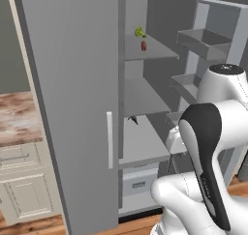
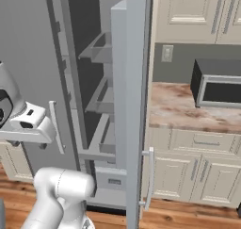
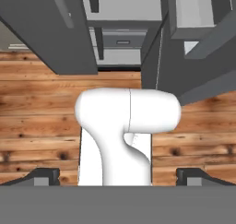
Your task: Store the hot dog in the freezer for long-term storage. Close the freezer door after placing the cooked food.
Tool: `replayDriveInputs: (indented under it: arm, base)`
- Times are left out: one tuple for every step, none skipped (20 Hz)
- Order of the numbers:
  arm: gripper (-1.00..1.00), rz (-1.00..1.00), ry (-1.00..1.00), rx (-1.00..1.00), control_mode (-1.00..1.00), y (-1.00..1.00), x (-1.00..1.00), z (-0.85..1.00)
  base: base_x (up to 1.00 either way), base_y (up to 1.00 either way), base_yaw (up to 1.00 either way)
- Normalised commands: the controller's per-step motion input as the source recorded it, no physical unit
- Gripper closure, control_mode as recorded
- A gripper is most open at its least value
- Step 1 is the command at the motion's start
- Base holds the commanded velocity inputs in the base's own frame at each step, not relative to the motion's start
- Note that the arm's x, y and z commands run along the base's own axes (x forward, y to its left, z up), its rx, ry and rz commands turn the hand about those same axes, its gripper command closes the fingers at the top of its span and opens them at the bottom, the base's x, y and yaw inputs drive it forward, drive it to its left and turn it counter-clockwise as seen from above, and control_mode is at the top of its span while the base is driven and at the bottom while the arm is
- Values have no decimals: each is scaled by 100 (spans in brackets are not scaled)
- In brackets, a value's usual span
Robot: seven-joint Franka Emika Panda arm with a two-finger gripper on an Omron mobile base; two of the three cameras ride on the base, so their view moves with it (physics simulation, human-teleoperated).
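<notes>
Tall grey freezer (image 1: 140,98) standing wide open, flat shelves and pale drawers (image 1: 139,180) exposed. Freezer door (image 2: 134,105) swung fully out to the right, seen edge-on from the right base camera, white handle (image 2: 149,178) low on its edge, grey inner bins (image 1: 203,43) facing the compartment. Plain grey door (image 1: 72,108) shut on the left. Cream cabinets (image 2: 197,171) and a speckled counter (image 2: 188,105) beyond, wooden floor (image 3: 41,108) below. Gripper (image 3: 118,178) pointing down at the floor, fingertips (image 3: 46,176) spread to their widest, nothing between them. Hot dog (image 1: 144,46) upright on the upper shelf, just beside a small green leafy item (image 1: 140,32).
</notes>
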Motion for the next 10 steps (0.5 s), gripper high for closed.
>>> replayDriveInputs:
  arm:
    - [-100,0,0,0,100,0,0,0]
    - [-100,0,0,0,100,0,0,0]
    - [-100,0,0,0,100,0,0,0]
    - [-100,0,0,0,100,0,0,0]
    - [-100,0,0,0,100,0,0,0]
    - [-100,0,0,0,100,0,0,0]
    - [-100,0,0,0,100,0,0,0]
    - [-100,0,0,0,100,0,0,0]
    - [-100,0,0,0,100,0,0,0]
    - [-100,0,0,0,100,0,0,0]
  base:
    - [-69,-4,1]
    - [-65,0,0]
    - [-61,0,0]
    - [-61,0,0]
    - [-57,0,0]
    - [-53,0,0]
    - [-49,0,0]
    - [-38,0,-4]
    - [-30,0,-7]
    - [-18,-2,-12]
